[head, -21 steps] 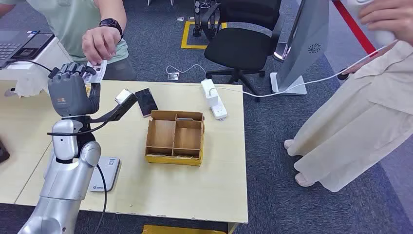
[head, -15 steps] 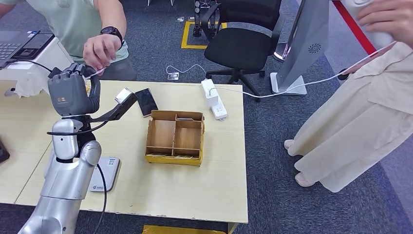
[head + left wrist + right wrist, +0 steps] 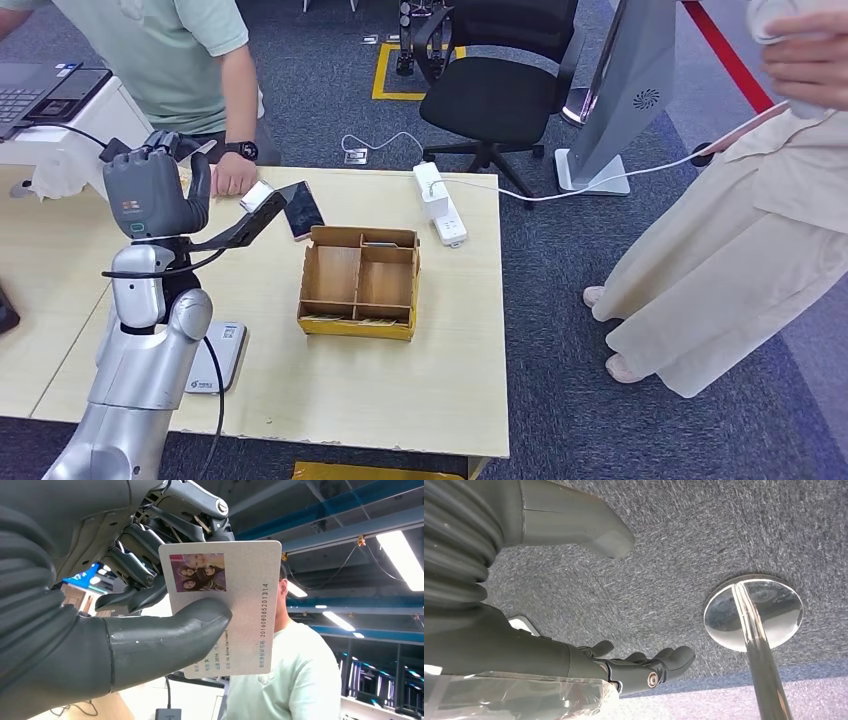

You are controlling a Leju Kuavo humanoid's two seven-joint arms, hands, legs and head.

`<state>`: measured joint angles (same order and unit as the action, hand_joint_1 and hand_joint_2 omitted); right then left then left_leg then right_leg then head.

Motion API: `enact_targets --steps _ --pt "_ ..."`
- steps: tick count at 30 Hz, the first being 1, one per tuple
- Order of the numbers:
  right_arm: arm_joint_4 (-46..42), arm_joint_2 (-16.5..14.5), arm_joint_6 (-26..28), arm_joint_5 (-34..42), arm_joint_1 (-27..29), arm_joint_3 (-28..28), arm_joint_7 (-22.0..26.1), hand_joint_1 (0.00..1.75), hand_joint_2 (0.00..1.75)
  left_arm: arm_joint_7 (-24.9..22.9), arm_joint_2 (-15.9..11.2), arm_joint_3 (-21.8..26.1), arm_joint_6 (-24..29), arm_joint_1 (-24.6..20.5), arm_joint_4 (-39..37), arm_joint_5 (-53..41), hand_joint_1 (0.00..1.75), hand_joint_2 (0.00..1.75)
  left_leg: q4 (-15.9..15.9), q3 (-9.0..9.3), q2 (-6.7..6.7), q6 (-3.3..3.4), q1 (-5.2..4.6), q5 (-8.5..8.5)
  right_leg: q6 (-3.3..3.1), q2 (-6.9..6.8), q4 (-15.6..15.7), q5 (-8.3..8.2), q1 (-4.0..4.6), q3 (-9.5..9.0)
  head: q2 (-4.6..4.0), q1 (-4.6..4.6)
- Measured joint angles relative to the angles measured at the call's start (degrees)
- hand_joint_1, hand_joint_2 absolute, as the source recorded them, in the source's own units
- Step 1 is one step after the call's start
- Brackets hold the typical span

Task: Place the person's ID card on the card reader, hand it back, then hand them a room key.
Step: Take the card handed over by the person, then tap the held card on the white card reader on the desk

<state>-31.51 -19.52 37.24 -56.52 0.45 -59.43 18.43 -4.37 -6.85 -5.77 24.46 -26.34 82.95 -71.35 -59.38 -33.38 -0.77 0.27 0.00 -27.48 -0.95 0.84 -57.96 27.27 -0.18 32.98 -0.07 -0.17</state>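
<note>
My left hand (image 3: 152,192) is raised over the table's far left and grips the ID card (image 3: 247,605) between thumb and fingers. The card is white with a small photo and printed numbers. The person in a green shirt (image 3: 165,55) stands just behind it, their hand (image 3: 233,181) resting on the table edge. The white card reader (image 3: 216,356) lies flat near the table's front left. A wooden divided box (image 3: 360,281) sits mid-table. My right hand (image 3: 644,666) hangs over grey carpet, fingers apart, holding nothing.
A black phone (image 3: 300,209) lies beyond the box. A white power strip (image 3: 440,206) sits at the far edge. A second person in beige (image 3: 740,230) stands at the right. A black chair (image 3: 495,95) is behind the table.
The person's hand has let go of the card and dropped to the table edge. My left hand still grips the card and now holds it alone.
</note>
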Motion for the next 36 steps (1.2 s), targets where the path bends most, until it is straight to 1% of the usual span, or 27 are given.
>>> enact_targets --steps 3,10,14,17,21,28,31,36 --pt "0.0 0.0 0.5 0.7 0.0 0.1 -0.8 0.0 1.75 1.2 0.3 0.0 -1.9 0.1 0.0 4.8 1.75 1.75 0.0 0.0 -0.01 0.0 0.0 0.0 0.0 -0.01 0.0 0.0 0.0 0.0 0.0 0.0" --pt "-0.3 0.0 1.6 5.2 0.0 2.7 -3.4 0.0 1.75 4.6 1.3 0.1 -8.8 1.8 0.9 22.9 1.75 1.75 0.0 -0.01 0.01 0.0 0.0 0.0 0.0 0.0 0.0 0.0 0.0 0.0 0.01 0.01" --pt "-0.8 0.0 1.9 7.4 0.0 4.7 -4.5 0.0 1.75 5.0 1.8 0.5 -12.1 3.8 2.0 32.8 1.75 1.75 0.0 -0.01 0.01 0.0 0.0 0.0 0.0 0.01 0.0 0.0 0.0 0.01 0.0 0.0" --pt "-1.0 0.0 1.9 8.4 0.0 5.8 -5.0 0.0 1.75 5.0 1.8 1.2 -13.9 5.4 2.6 38.1 1.75 1.75 0.0 -0.01 0.01 0.0 0.0 -0.01 0.0 0.01 0.0 0.01 0.0 0.02 0.0 0.0" --pt "-1.4 0.0 1.9 9.4 0.2 7.0 -5.4 0.0 1.75 4.9 1.8 2.2 -15.0 7.1 3.3 41.7 1.75 1.75 0.0 -0.02 0.0 0.0 0.0 -0.01 0.0 0.0 0.0 0.02 0.0 0.02 0.01 0.0" --pt "-2.0 0.0 1.9 10.0 0.7 8.3 -6.0 0.0 1.75 3.8 1.4 4.5 -14.8 8.9 3.8 44.0 1.75 1.75 0.0 -0.04 0.0 0.0 0.0 0.0 0.0 0.0 0.0 0.02 0.0 0.02 0.0 0.01" --pt "-2.4 0.0 1.9 10.3 1.0 8.8 -6.3 0.0 1.75 2.6 0.7 6.2 -15.0 9.7 3.8 44.9 1.75 1.75 0.0 -0.04 0.01 0.0 0.0 -0.01 0.0 0.02 0.0 0.02 0.0 0.03 0.0 0.01" --pt "-2.8 0.0 1.9 10.6 1.3 9.4 -6.7 0.0 1.75 2.0 -0.5 8.4 -15.4 11.4 3.9 45.7 1.75 1.75 0.0 -0.07 -0.02 0.0 0.01 -0.01 0.0 0.0 0.0 0.05 0.0 0.04 0.0 0.02"
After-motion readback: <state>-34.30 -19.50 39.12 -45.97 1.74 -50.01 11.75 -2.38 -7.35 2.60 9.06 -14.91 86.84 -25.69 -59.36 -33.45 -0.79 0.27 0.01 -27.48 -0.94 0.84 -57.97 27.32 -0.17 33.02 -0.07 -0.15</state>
